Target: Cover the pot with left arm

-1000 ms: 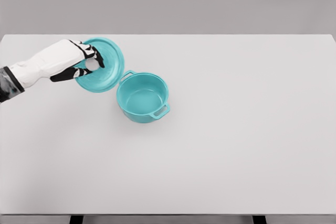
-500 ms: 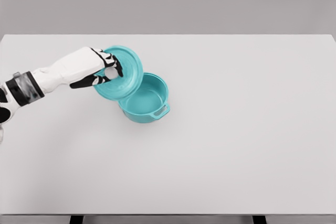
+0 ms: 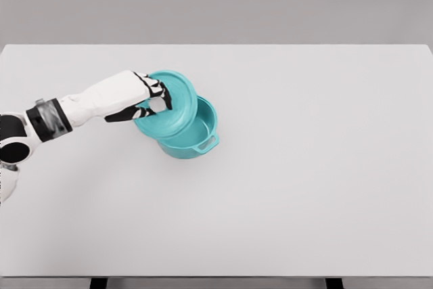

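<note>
A teal pot (image 3: pixel 195 139) with two side handles stands on the white table (image 3: pixel 304 167), left of the middle. My left hand (image 3: pixel 157 99) is shut on the knob of the matching teal lid (image 3: pixel 174 107). The lid hangs tilted above the pot's left and rear rim and hides most of the opening. Only a strip of the pot's inside shows at the right. I cannot tell whether the lid touches the rim. The left arm comes in from the lower left. The right arm is out of view.
The table's far edge (image 3: pixel 216 45) meets a grey wall, and its near edge (image 3: pixel 216 276) runs along the bottom of the view. Nothing else stands near the pot.
My left hand has carried the lid to the right and slightly down, from beside the pot's left handle to over most of its opening. The pot has stayed in place.
</note>
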### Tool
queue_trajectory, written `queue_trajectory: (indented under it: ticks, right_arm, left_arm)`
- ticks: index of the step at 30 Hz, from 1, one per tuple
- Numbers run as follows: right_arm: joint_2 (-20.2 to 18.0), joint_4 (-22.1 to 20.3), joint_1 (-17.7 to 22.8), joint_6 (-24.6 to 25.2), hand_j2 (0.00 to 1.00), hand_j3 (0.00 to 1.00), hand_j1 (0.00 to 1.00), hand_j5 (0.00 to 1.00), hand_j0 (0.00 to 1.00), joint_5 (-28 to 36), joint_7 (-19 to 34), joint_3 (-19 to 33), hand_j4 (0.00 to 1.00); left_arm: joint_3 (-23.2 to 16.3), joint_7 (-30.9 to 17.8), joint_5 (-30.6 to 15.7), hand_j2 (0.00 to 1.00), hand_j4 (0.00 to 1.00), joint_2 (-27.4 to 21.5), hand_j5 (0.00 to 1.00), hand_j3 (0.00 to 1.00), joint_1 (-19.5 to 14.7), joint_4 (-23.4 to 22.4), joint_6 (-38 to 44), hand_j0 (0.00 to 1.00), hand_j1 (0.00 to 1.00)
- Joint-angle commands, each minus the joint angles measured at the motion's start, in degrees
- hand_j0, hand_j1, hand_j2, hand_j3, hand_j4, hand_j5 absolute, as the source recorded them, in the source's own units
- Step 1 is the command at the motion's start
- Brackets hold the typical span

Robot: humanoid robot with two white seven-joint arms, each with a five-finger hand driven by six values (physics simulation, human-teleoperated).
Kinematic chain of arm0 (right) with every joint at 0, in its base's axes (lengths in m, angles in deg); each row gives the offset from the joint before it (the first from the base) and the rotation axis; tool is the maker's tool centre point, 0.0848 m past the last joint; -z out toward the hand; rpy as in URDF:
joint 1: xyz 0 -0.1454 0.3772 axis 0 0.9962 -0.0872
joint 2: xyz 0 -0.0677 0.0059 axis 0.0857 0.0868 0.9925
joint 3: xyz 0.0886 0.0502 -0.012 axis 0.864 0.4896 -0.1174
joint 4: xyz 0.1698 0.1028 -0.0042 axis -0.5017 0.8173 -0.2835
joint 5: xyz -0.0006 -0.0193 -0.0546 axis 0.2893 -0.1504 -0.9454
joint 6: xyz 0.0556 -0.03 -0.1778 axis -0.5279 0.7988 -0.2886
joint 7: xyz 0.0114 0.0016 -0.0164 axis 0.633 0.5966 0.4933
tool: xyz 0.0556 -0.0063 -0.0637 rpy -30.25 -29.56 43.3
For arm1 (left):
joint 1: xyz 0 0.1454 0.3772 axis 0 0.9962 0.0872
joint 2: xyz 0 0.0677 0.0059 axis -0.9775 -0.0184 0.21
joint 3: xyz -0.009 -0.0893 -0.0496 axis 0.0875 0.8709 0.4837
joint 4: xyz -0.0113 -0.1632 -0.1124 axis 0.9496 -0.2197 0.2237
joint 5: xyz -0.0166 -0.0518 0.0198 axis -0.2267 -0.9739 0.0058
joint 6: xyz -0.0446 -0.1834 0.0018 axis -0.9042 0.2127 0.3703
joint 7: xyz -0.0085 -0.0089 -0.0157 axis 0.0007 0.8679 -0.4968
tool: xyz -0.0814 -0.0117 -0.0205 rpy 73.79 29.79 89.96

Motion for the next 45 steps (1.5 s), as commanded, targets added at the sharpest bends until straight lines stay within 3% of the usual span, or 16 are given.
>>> queue_trajectory:
  ticks: [1, 7, 32, 45]
  right_arm:
    - [0.0, 0.0, 0.0, 0.0, 1.00, 1.00, 1.00, 1.00, 1.00, 0.0, 0.0, 0.0, 1.00]
    - [0.0, 0.0, 0.0, 0.0, 1.00, 1.00, 1.00, 1.00, 1.00, 0.0, 0.0, 0.0, 1.00]
    - [0.0, 0.0, 0.0, 0.0, 1.00, 1.00, 1.00, 1.00, 1.00, 0.0, 0.0, 0.0, 1.00]
    - [0.0, 0.0, 0.0, 0.0, 1.00, 1.00, 1.00, 1.00, 1.00, 0.0, 0.0, 0.0, 1.00]
  left_arm:
    - [-0.2, 0.0, 0.4, 0.46, 0.46, 1.0, 0.46, 0.46, 0.0, -0.3, 0.1, 0.46, 0.46]
    - [-2.1, -0.1, 0.9, 0.46, 0.46, 1.8, 0.46, 0.46, -0.3, -0.3, 0.1, 0.46, 0.46]
    - [-2.1, -0.1, 4.9, 0.47, 0.47, 5.5, 0.47, 0.47, -0.4, -1.4, 0.1, 0.47, 0.47]
    - [-2.1, -0.2, 6.3, 0.55, 0.55, 6.6, 0.55, 0.55, -0.5, -2.5, 0.1, 0.55, 0.55]
